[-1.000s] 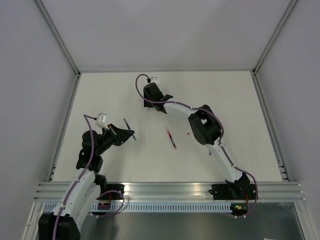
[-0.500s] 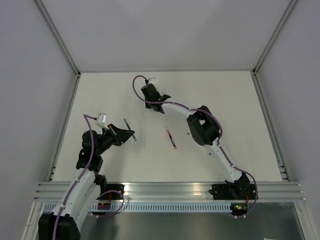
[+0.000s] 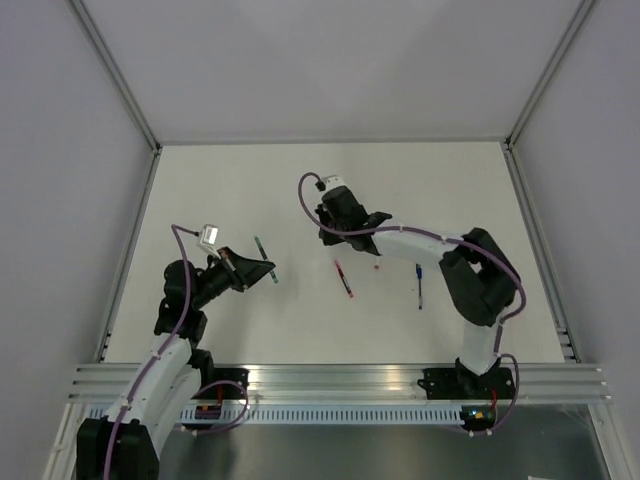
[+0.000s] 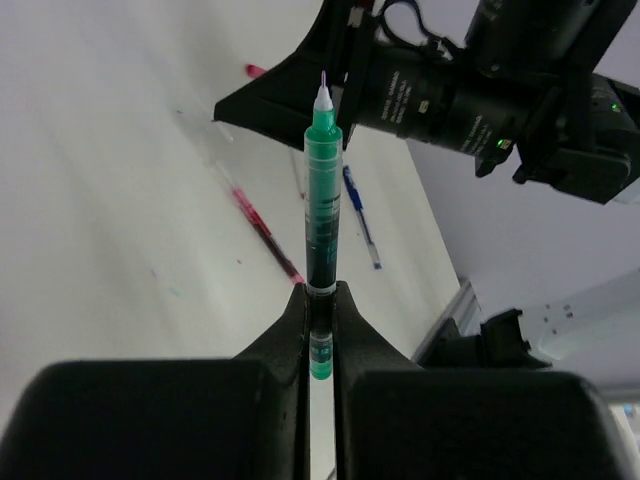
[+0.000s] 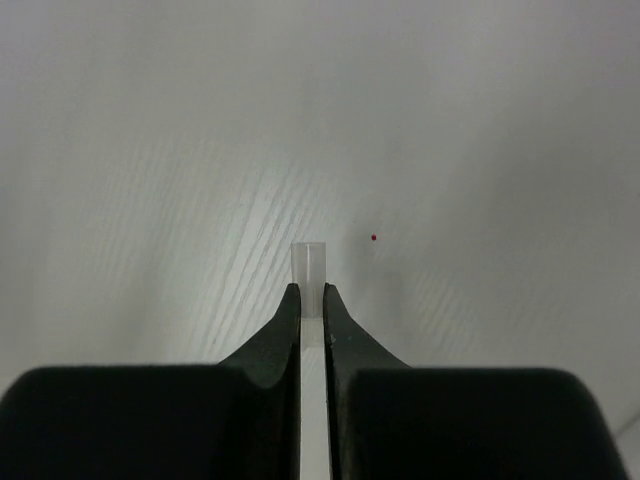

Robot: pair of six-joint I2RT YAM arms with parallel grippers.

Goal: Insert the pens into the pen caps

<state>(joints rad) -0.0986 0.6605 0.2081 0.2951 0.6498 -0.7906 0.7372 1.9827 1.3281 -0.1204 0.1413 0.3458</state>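
Overhead camera, high and behind the robot, looks down on the whole white table (image 3: pixel 250 180) from a distance. Left wrist camera sits close behind the left pincer (image 4: pixel 320 298), facing past it across the table toward the right arm (image 4: pixel 470 90). The red pen (image 4: pixel 262 230) and blue pen (image 4: pixel 360 215) appear both here and overhead. Right wrist camera looks closely past the right pincer (image 5: pixel 311 292) down at the table surface.

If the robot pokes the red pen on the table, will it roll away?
Probably: the red pen looks thin and round, flat on the table, so a sideways poke likely rolls it. It looks straight, so probably stiff, and slim, so probably light.
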